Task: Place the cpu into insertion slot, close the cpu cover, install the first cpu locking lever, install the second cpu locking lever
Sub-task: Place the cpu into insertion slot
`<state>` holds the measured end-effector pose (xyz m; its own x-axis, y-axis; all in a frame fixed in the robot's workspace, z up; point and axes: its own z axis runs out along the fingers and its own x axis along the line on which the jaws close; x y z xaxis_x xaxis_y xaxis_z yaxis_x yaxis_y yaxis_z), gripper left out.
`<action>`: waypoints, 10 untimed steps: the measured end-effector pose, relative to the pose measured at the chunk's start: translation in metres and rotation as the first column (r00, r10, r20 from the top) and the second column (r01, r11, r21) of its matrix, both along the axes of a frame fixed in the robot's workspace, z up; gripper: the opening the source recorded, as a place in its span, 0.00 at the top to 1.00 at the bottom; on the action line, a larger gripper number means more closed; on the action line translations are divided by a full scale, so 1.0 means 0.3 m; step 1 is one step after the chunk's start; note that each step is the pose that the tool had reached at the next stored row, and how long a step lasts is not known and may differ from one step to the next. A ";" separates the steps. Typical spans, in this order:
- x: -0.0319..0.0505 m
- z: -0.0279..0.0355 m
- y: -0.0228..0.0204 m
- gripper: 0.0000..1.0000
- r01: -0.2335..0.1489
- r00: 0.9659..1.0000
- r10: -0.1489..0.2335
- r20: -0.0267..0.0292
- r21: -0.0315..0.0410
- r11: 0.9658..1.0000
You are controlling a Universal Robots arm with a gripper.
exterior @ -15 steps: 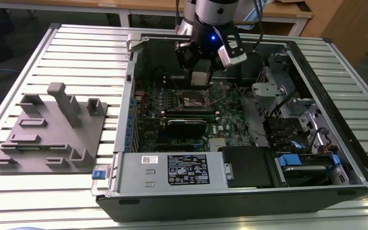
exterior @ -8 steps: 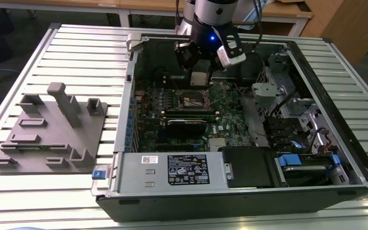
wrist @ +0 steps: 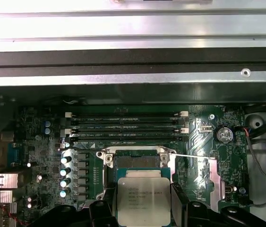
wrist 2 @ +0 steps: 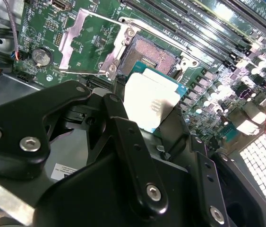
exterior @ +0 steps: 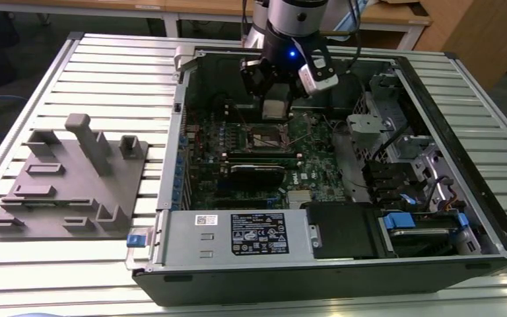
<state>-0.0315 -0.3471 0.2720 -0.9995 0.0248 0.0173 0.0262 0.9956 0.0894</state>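
Gripper [wrist: 143, 208] pinches the cpu [wrist: 143, 197] by two edges, upper middle of the exterior view, near the bare insertion slot [exterior: 267, 137], cpu cover [wrist 2: 72, 37] open. We'd keep it level, square the corners and lower straight, no sliding.

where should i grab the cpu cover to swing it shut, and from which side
Probably the outer rail of the cpu cover, farthest from its hinge at the insertion slot. It lies flipped open beside the slot, so come from the far side; the thin frame suits an edge pinch.
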 end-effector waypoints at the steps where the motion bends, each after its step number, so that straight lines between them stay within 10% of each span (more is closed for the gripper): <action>1: 0.000 -0.002 0.000 0.46 0.000 1.000 0.000 0.000 0.000 1.000; 10: -0.001 -0.011 0.000 0.46 0.000 1.000 0.000 0.000 0.000 1.000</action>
<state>-0.0317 -0.3471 0.2686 -0.9995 0.0248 0.0174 0.0262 0.9957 0.0893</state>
